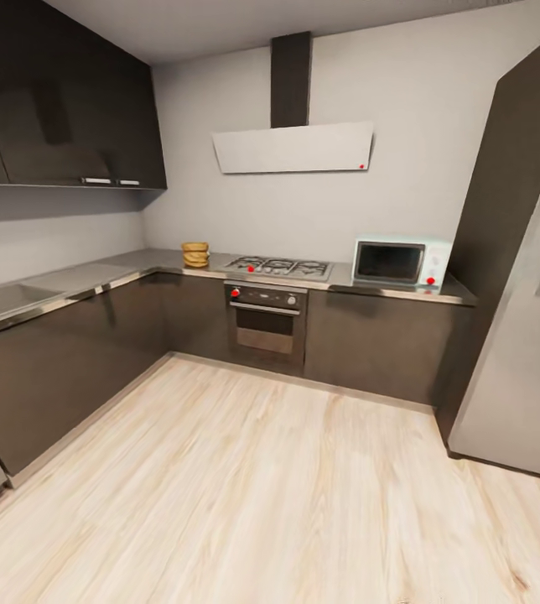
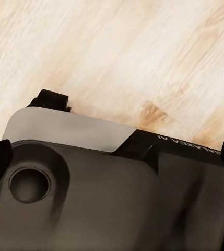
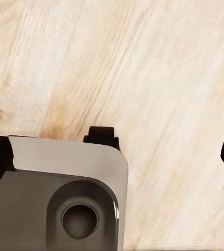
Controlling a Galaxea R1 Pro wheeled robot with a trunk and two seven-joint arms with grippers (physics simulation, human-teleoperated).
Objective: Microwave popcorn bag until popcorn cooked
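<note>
The robot is standing back on the wood floor (image 1: 245,495), facing the kitchen; the approach is in hand. The popcorn bag (image 1: 195,254) is sitting on the grey surface (image 1: 127,267) just beside the gas hob (image 1: 278,268), with the microwave (image 1: 401,262) well apart beyond it. Next it needs driving close to the bag. Both pincers look open. Nothing is blocking the floor.

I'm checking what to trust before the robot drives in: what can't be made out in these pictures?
- Popcorn bag, head view: too small to see its contents.
- Microwave, head view: dark window hides the interior.
- Sink, head view: cut off by the picture's left edge.
- Both wrist views: the robot's body covers part of the wood floor.
</note>
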